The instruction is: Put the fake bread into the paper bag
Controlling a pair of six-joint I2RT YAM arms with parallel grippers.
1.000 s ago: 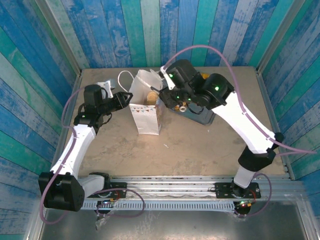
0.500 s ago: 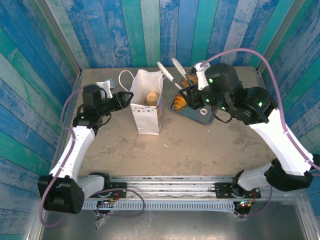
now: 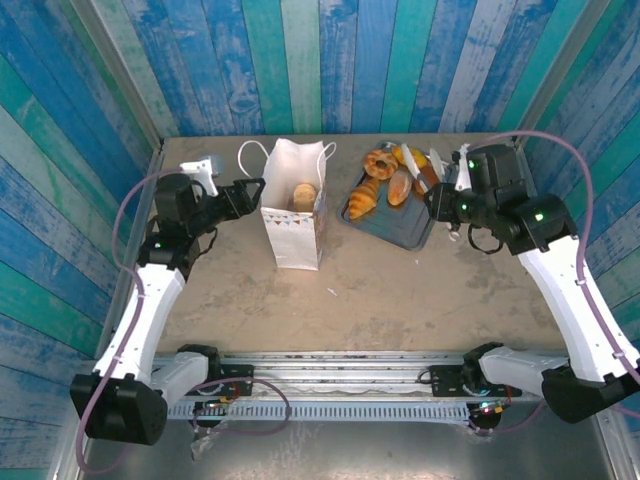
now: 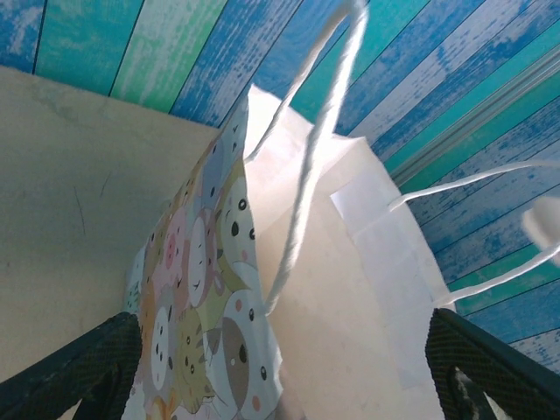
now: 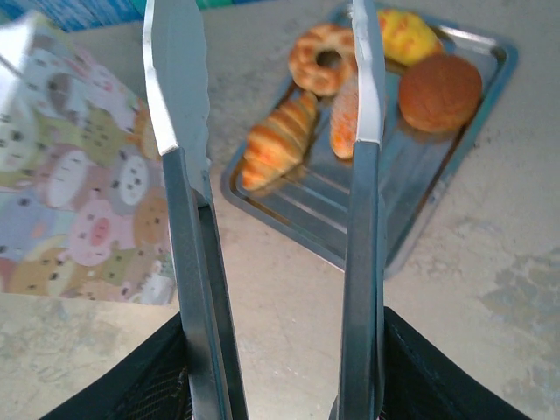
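Right pincer (image 3: pixel 445 200), tongs (image 5: pixel 179 175) in grip, now clear of paper bag (image 3: pixel 292 238), one bread (image 3: pixel 304 195) inside; left pincer (image 3: pixel 243 195) wide.

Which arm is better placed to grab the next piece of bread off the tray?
Right. The right gripper holds the tongs, their tips apart and pointing at the bread on the tray. The left gripper stands open at the edge of the bag, with the bag between it and the tray.

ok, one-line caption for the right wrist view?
Tongs in the right gripper point toward the tray of fake bread, paper bag at frame left.
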